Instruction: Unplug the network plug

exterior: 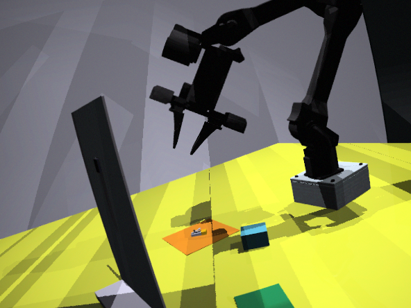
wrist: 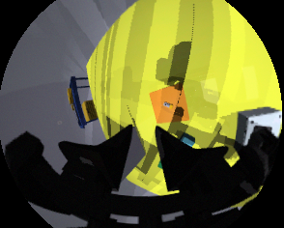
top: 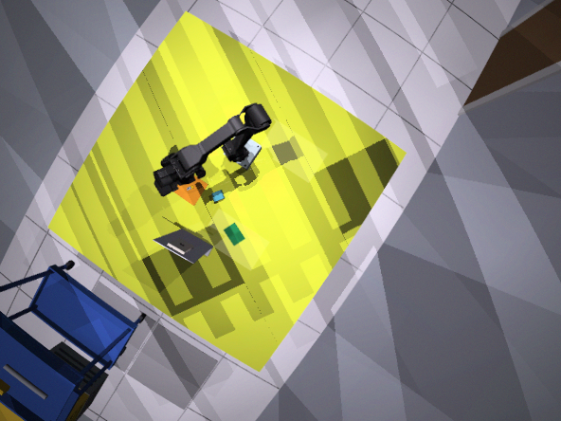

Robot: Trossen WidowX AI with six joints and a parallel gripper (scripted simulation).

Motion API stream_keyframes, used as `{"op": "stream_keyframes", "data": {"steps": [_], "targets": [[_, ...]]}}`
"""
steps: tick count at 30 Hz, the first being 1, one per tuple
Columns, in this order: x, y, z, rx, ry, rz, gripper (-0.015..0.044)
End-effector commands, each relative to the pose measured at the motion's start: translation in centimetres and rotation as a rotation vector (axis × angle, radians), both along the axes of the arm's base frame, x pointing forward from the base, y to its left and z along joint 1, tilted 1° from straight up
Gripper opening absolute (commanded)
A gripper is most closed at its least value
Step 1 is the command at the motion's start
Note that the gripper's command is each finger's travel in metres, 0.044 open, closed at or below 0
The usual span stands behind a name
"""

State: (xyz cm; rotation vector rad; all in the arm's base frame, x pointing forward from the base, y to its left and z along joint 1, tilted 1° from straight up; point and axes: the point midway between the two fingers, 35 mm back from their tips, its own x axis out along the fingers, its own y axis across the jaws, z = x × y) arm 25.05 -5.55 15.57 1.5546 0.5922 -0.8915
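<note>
My gripper [exterior: 182, 150] hangs high in the air with its two tapered fingers [exterior: 177, 128] pointing down and a little toward the upright panel [exterior: 114, 208], parted by a moderate gap with nothing between them. The wrist block above them tilts, so the whole hand leans rather than hanging plumb. From there my forearm climbs up and back to the elbow at the top of the exterior view, then the upper arm drops steeply to the shoulder, which stands on a grey base block [exterior: 350, 187] far behind my hand. No part of my arm touches the table [exterior: 347, 257] or anything on it apart from that base.

Well below my fingertips lies the orange marked square [exterior: 184, 241], flat on the yellow table. The network plug [exterior: 198, 232] rests on it, inside its edges, a small grey and yellow piece lying on its side, apart from my hand. In the wrist view the square [wrist: 162, 107] shows beyond the gap between my finger silhouettes, with the plug [wrist: 170, 102] a small speck on it.

Just beside the square, on the side toward my base, stands a small blue cube [exterior: 255, 236]. Nearer the exterior camera than that lies a flat green patch [exterior: 264, 296]. The dark panel stands tilted on its pale foot [exterior: 114, 295] in front of my hand, well apart from it, and its socket slot [exterior: 97, 165] shows as a small dark opening. Off the table, a blue cart [top: 71, 313] stands on the floor
</note>
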Motion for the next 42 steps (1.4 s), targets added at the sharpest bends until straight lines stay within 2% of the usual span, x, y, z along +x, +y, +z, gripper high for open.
{"op": "stream_keyframes", "data": {"steps": [1, 15, 26, 42], "targets": [[0.0, 0.0, 1.3, -0.003, -0.008, 0.008, 0.0156], [-0.7, 0.1, 5.3, -0.004, -0.012, 0.010, 0.0156], [-0.7, 0.1, 5.3, -0.004, -0.012, 0.010, 0.0440], [-0.7, 0.1, 5.3, -0.004, -0.012, 0.010, 0.0440]]}}
